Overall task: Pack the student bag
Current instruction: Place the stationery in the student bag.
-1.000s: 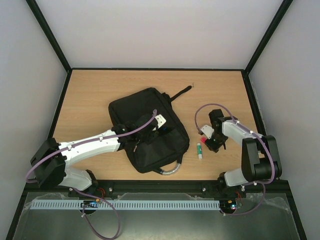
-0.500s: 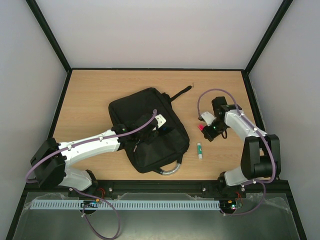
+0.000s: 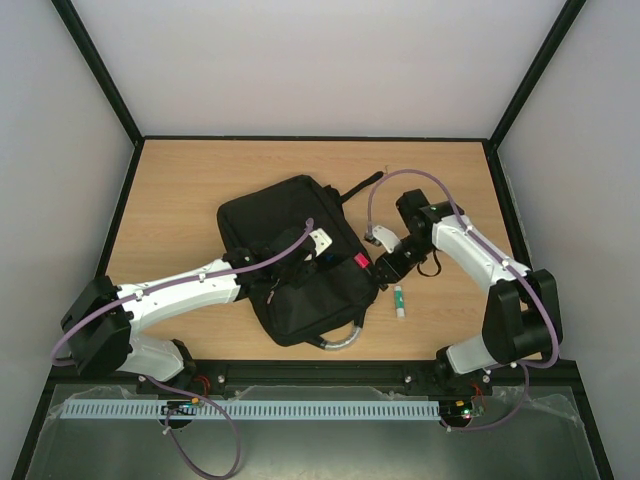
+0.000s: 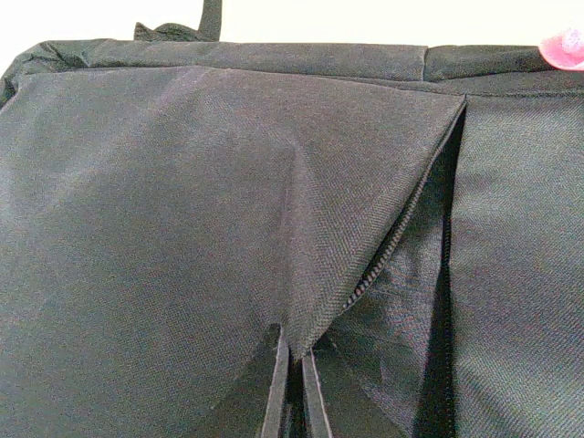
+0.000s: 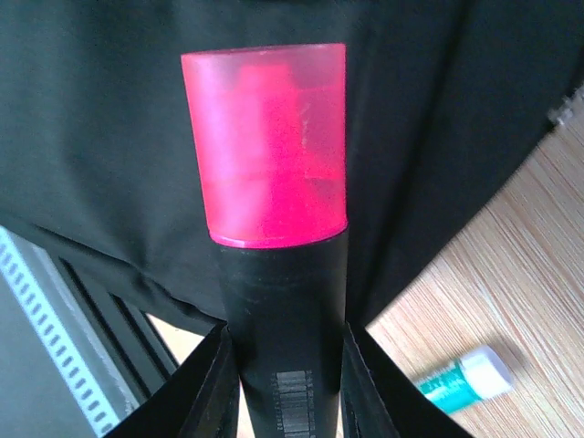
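While the left gripper (image 4: 292, 370) at centre-left is clenched on a lifted fabric flap, the black soft fabric student bag (image 3: 275, 215) lies mid-frame on the wooden table (image 3: 190, 180). Right of centre, the right gripper (image 3: 385, 266) grasps a black cylindrical marker with a pink translucent cap (image 5: 265, 137), the cap over the bag's right edge. A small green tube with a white cap (image 3: 400, 300) lies lower right, near the bag.

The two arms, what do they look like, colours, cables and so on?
The left arm and right arm have white shells with black joints and bases. A purple cable loops along each to the wrist. The left hand and right hand are black, each with a white block beside it and thin flat black fingers.
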Robot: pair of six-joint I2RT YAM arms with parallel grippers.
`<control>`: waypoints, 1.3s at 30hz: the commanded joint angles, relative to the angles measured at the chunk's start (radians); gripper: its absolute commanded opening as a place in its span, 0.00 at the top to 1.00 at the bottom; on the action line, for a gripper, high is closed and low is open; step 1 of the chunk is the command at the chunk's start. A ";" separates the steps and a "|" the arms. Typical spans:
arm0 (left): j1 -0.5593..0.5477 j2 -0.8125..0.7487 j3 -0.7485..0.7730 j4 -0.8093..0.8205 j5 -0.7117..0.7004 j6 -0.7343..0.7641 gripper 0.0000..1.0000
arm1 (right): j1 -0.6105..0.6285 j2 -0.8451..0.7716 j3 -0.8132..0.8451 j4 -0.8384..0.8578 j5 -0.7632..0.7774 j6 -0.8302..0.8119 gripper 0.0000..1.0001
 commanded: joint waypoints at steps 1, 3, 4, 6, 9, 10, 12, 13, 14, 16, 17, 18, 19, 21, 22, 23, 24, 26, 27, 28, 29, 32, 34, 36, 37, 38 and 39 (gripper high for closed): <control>0.004 0.005 0.038 0.007 0.002 -0.012 0.98 | 0.045 -0.005 0.047 -0.085 -0.115 0.021 0.82; 0.005 0.006 0.041 0.006 0.005 -0.011 0.97 | 0.076 0.008 0.051 -0.079 -0.116 0.039 0.82; 0.007 0.008 0.040 0.006 0.006 -0.011 0.98 | 0.091 0.016 0.055 -0.075 -0.116 0.046 0.82; 0.006 0.007 0.041 0.004 0.006 -0.011 0.98 | 0.113 0.035 0.066 -0.065 -0.116 0.061 0.82; 0.006 0.004 0.040 0.004 0.001 -0.011 0.98 | 0.134 0.060 0.089 -0.043 -0.119 0.085 0.82; 0.006 -0.001 0.036 0.007 -0.005 -0.011 0.98 | 0.152 0.088 0.112 -0.027 -0.137 0.109 0.82; 0.006 0.000 0.035 0.007 -0.003 -0.012 0.98 | 0.167 0.107 0.119 -0.020 -0.143 0.114 0.82; 0.006 0.000 0.036 0.007 -0.002 -0.013 0.98 | 0.175 0.114 0.121 -0.016 -0.138 0.117 0.82; 0.006 0.002 0.037 0.007 -0.002 -0.013 0.98 | 0.182 0.122 0.121 -0.011 -0.134 0.118 0.81; 0.006 0.004 0.035 0.007 0.000 -0.013 0.98 | 0.195 0.133 0.121 -0.005 -0.133 0.124 0.81; 0.006 0.004 0.036 0.008 0.001 -0.013 0.98 | 0.201 0.136 0.122 -0.002 -0.134 0.127 0.81; 0.006 0.004 0.036 0.009 0.001 -0.013 0.98 | 0.207 0.140 0.122 0.002 -0.136 0.134 0.81; 0.006 0.003 0.036 0.009 0.003 -0.013 0.98 | 0.212 0.143 0.123 0.008 -0.136 0.141 0.81; 0.006 0.005 0.038 0.008 0.003 -0.013 0.98 | 0.219 0.147 0.126 0.023 -0.131 0.158 0.81; 0.006 0.005 0.037 0.008 0.004 -0.012 0.98 | 0.223 0.150 0.130 0.035 -0.126 0.169 0.81; 0.006 0.005 0.037 0.009 0.005 -0.013 0.98 | 0.225 0.154 0.134 0.042 -0.124 0.180 0.81; 0.006 0.005 0.037 0.008 0.006 -0.013 0.98 | 0.225 0.161 0.140 0.048 -0.125 0.188 0.81; 0.006 0.006 0.037 0.007 0.006 -0.013 0.98 | 0.227 0.177 0.153 0.063 -0.119 0.208 0.80; 0.006 0.005 0.038 0.007 0.005 -0.013 0.98 | 0.227 0.186 0.159 0.068 -0.116 0.217 0.79; 0.007 0.006 0.038 0.007 0.004 -0.012 0.97 | 0.227 0.194 0.169 0.069 -0.117 0.220 0.79; 0.006 0.006 0.036 0.007 0.002 -0.012 0.98 | 0.227 0.200 0.174 0.072 -0.118 0.225 0.78; 0.005 0.007 0.034 0.007 -0.004 -0.010 0.98 | 0.227 0.216 0.183 0.081 -0.122 0.230 0.78; 0.006 0.007 0.034 0.008 -0.003 -0.011 0.98 | 0.227 0.225 0.188 0.083 -0.131 0.234 0.78; 0.007 0.007 0.035 0.008 -0.003 -0.011 0.98 | 0.227 0.237 0.193 0.077 -0.147 0.236 0.77; 0.007 0.007 0.034 0.009 -0.003 -0.010 0.98 | 0.228 0.243 0.194 0.074 -0.152 0.235 0.77; 0.008 0.008 0.035 0.009 -0.002 -0.010 0.98 | 0.228 0.249 0.194 0.074 -0.153 0.236 0.76; 0.007 0.010 0.036 0.008 -0.002 -0.009 0.98 | 0.228 0.251 0.192 0.074 -0.156 0.235 0.74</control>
